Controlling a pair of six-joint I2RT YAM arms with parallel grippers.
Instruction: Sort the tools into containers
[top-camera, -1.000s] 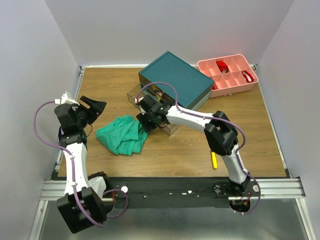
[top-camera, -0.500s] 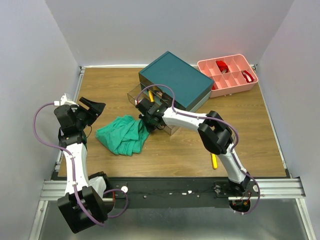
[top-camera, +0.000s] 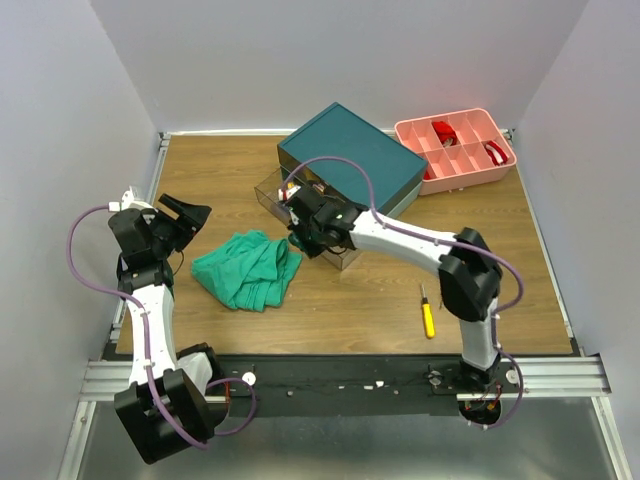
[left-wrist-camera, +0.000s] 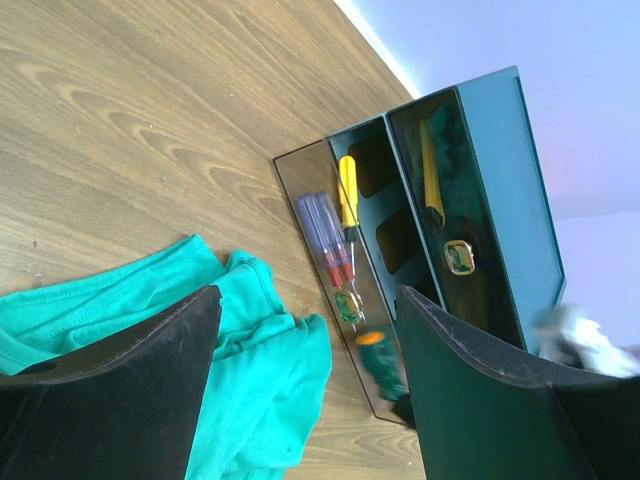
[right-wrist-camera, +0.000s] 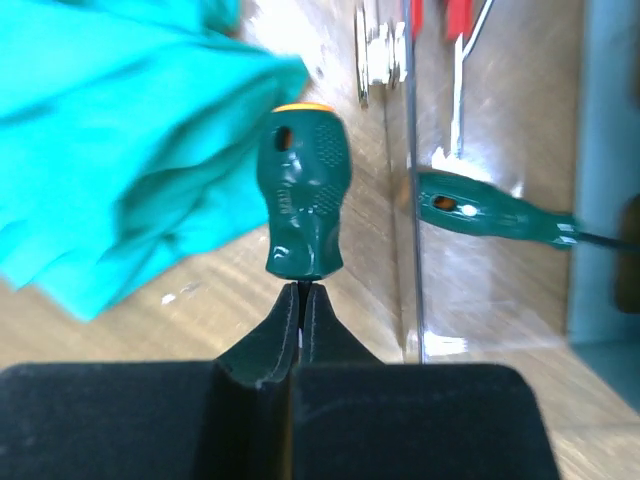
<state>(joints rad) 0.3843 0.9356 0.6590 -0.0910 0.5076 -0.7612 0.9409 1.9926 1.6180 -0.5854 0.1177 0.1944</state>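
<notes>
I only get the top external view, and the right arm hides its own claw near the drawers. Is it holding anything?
Observer: Yes. In the right wrist view the right claw is shut on the thin shaft of a green-handled screwdriver.
Operator: Is it over the open drawer?
Observer: Not yet. The handle sits just outside the clear drawer wall, next to the green cloth.
Operator: What does that drawer hold?
Observer: The left wrist view shows a yellow-handled screwdriver lying beside two red-and-blue screwdrivers inside it.
</notes>
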